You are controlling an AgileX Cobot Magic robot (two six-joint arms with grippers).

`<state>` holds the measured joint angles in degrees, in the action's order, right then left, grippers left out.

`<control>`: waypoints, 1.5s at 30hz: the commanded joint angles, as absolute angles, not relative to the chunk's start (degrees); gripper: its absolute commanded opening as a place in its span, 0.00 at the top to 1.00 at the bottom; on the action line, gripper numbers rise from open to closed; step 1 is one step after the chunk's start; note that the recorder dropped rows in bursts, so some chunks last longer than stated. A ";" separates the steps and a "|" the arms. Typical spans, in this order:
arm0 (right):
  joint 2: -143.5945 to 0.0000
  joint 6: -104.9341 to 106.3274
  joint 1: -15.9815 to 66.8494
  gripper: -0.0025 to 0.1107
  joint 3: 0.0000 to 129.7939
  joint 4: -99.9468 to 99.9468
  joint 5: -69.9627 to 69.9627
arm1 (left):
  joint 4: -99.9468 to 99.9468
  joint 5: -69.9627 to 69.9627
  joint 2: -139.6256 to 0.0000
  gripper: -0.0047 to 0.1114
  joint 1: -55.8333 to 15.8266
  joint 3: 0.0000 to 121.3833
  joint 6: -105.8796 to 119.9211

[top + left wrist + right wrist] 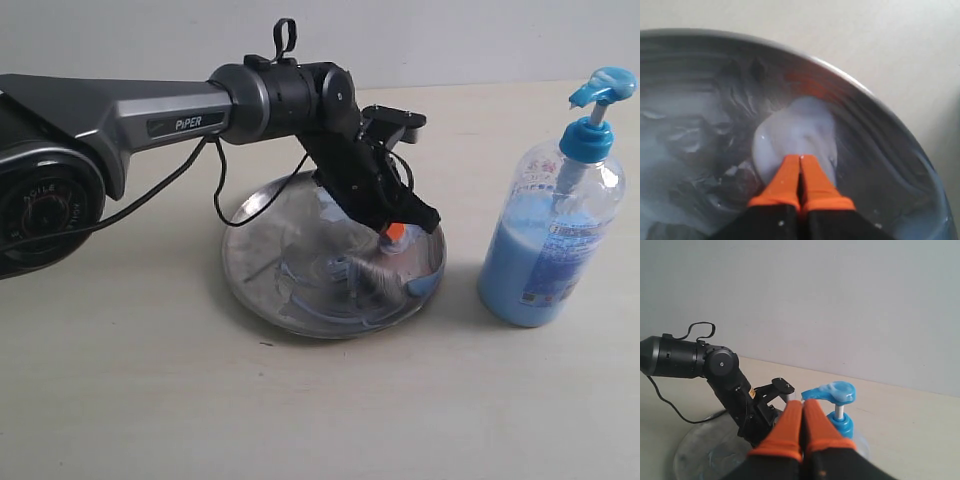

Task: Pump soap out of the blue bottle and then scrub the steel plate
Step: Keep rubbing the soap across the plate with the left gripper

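Blur hides where the left gripper (388, 245) meets the steel plate (255, 272).

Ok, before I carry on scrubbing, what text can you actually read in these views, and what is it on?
"PiPER": on the grey link of the left arm.
Raised letters on that arm's black round joint housing: too blurred to read.
Printed label on the blue bottle: too blurred to read.
Both wrist views: no text visible.
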<state>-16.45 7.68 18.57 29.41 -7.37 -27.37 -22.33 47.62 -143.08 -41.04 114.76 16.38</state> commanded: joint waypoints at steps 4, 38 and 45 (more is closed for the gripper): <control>-16.04 7.48 18.66 0.98 28.99 -7.46 -26.88 | -26.84 50.93 -143.75 0.96 -41.14 114.14 16.73; -16.04 7.48 18.66 0.98 28.99 -7.46 -27.11 | -24.46 51.11 -143.75 0.96 -41.24 114.14 17.77; -16.04 7.48 18.66 0.98 28.99 -7.46 -27.11 | -29.65 45.96 -143.75 0.96 -41.24 114.14 17.85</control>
<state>-16.45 7.68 18.57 29.41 -7.37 -27.37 -28.82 48.16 -143.19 -41.04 114.65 17.55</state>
